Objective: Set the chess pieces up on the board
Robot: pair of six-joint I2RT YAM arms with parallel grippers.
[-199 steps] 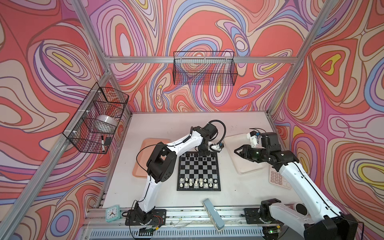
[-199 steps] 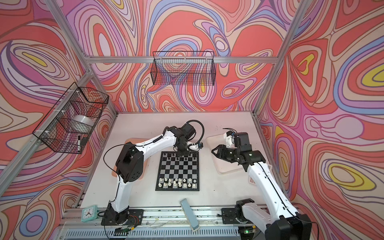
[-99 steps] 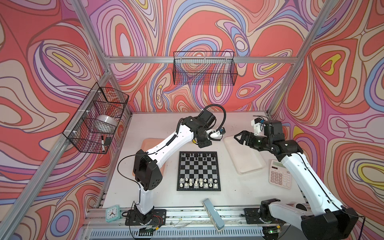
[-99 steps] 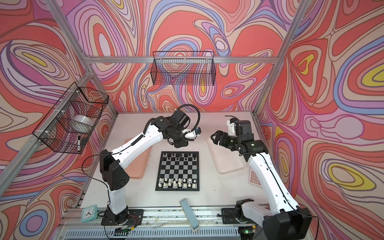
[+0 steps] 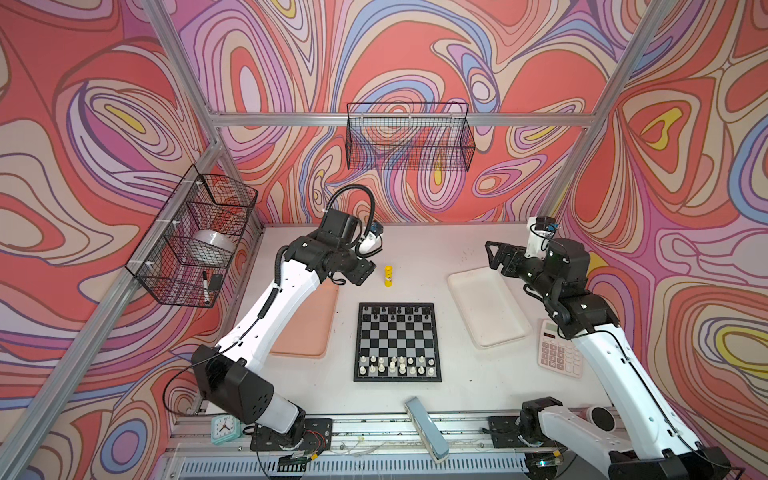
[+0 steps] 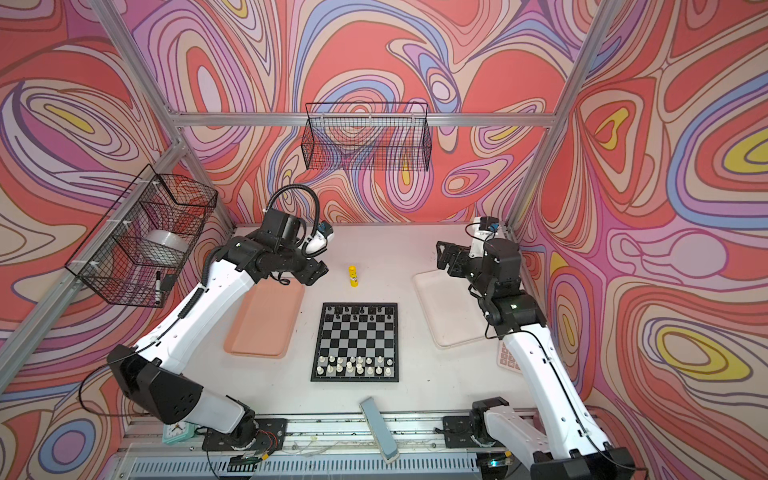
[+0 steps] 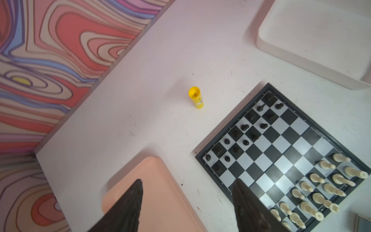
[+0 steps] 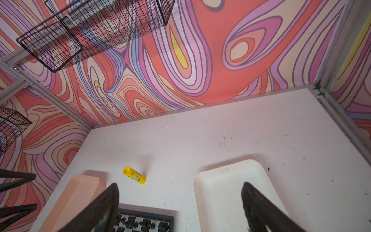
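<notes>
**Standing in rows: both little armies are on the board**

Sitting flat in the middle of the table (image 5: 415,249), the board (image 5: 397,341) has the black chess pieces (image 5: 395,314) in two rows at its far edge. The white chess pieces (image 5: 397,365) are in two rows at its near edge. That is where each side starts a game, so the job looks done or nearly done. The pieces are too small to tell if each one is on its right square, and the white rows look a bit crooked.

The pink tray (image 5: 307,328) lies on one side of the board and the white tray (image 5: 486,307) on the other. No piece shows in either. A yellow glue stick (image 5: 387,276) stands just past the board's far edge, not touching it.

The left gripper (image 7: 187,181) hangs high over the corner of the pink tray. Its fingers (image 7: 128,204) are apart, with nothing between them. The right gripper (image 8: 180,184) hangs up by the white tray. Its fingers (image 8: 259,204) are spread very wide, holding nothing and touching nothing. Both are well away from the board — I think so they cannot knock the tiny men over.
</notes>
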